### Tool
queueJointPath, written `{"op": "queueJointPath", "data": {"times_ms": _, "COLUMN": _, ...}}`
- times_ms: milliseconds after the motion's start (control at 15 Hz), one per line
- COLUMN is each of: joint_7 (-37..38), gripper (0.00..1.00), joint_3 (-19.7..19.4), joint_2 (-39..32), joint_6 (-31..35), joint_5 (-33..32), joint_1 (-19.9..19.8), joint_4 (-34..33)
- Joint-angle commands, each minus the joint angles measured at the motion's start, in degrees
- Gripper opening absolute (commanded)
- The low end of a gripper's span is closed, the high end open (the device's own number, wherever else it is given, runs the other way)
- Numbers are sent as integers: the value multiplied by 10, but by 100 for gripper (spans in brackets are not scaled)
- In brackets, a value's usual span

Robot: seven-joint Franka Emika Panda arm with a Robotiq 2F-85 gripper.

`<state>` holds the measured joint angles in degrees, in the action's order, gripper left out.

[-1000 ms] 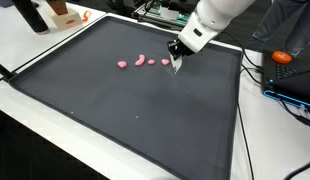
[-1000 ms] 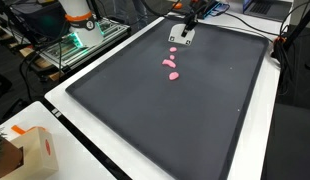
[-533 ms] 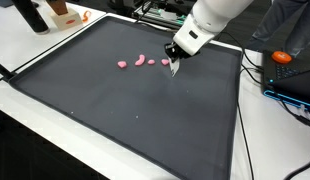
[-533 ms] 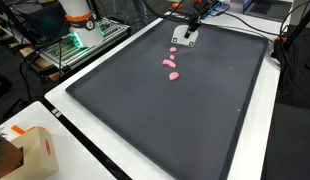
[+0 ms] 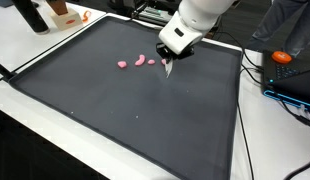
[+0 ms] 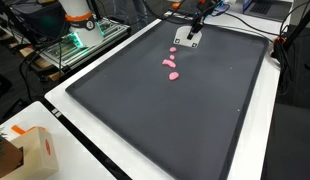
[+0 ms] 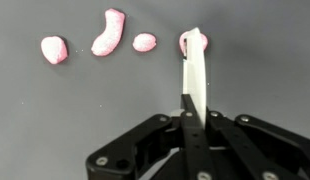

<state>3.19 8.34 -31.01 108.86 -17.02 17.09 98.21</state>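
**Gripper (image 5: pixel 168 58) has shifted slightly by the pink row**

Since a second ago your arm has shifted only slightly over the black mat (image 5: pixel 145 125), by the end of the line of pink pieces. In the wrist view the fingers (image 7: pixel 171 135) are pressed together on a flat white plate, seen edge-on, pinching its near end. The plate sticks straight out ahead of them.

Its far tip now sits right at the end pink piece (image 7: pixel 183 42), which peeks out on both sides of it. Touching or hovering just above, you can't tell from this angle.

The rest of the row runs away to one side: a small round piece (image 7: pixel 144 42) just beside, then a long curved piece (image 7: pixel 109 32), then a last lump (image 7: pixel 54 49), each a little apart from the next.

In an exterior view the plate (image 6: pixel 184 38) hangs below the gripper near the mat's far edge, with the pink pieces trailing toward the mat's middle. An orange object (image 5: pixel 282 57) rests off the mat, well apart.
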Motion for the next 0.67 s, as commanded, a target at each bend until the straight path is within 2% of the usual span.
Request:
{"op": "queueJointPath", "data": {"times_ms": 0, "joint_7": -7, "gripper": 1, "joint_3": -4, "joint_2": -1, "joint_6": -3, "joint_5": 29, "joint_1": -18, "joint_4": -13}}
{"op": "queueJointPath", "data": {"times_ms": 600, "joint_7": -31, "gripper": 1, "joint_3": -21, "joint_2": 12, "joint_6": 12, "joint_5": 82, "joint_1": -79, "joint_4": -29}}
